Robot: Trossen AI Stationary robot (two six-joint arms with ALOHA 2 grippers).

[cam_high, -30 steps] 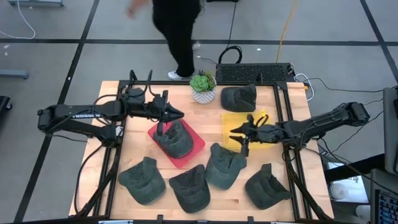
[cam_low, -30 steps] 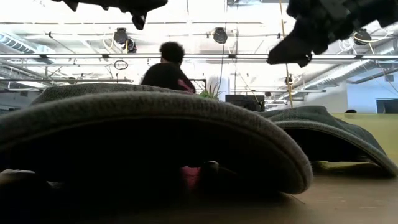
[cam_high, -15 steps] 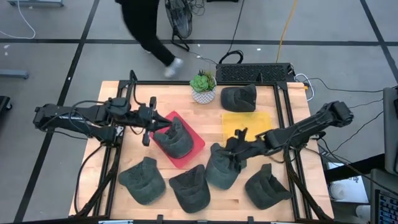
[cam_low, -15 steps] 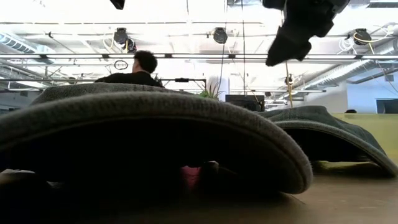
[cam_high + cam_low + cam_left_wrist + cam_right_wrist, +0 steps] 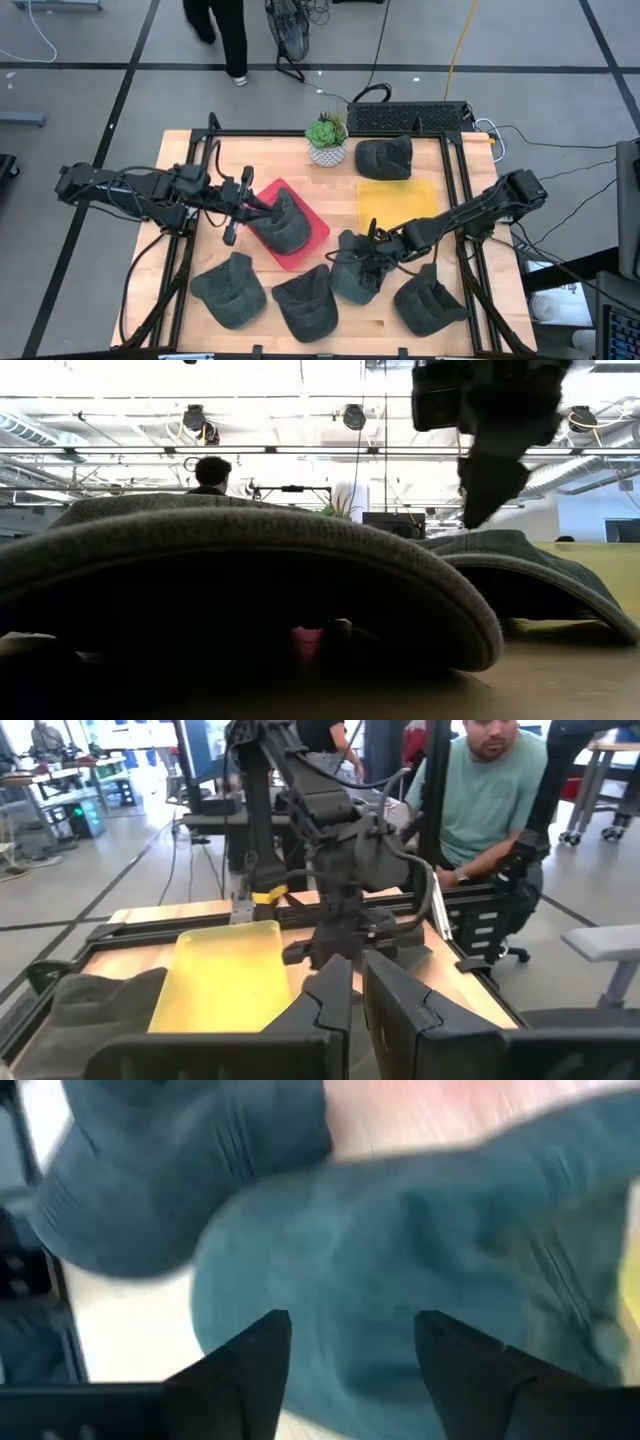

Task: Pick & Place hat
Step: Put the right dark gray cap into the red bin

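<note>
Several dark grey-green hats lie on the wooden table. One hat [image 5: 284, 224] sits on a red tray [image 5: 312, 243]. My left gripper [image 5: 262, 208] hovers shut and empty just left of that hat, pointing level across the table [image 5: 357, 990]. My right gripper [image 5: 352, 262] is open and tipped steeply down over the middle hat [image 5: 360, 275] of the near row. In the right wrist view its fingers [image 5: 240, 1370] stand wide apart above this hat's crown [image 5: 400, 1240]. I see no touch.
A yellow tray [image 5: 398, 203] lies bare at the right. Behind it rests another hat [image 5: 385, 155], with a potted plant [image 5: 327, 140] at the far edge. More hats lie along the near edge [image 5: 230, 290] [image 5: 307, 300] [image 5: 428, 298]. A person [image 5: 490, 790] sits beyond the table's right side.
My right gripper has swung from over the yellow tray toward the near-left, sunk, and tipped steeply down over the middle hat. My left gripper has moved toward the table's near side and slightly left, still beside the hat on the red tray. No hat has moved.
</note>
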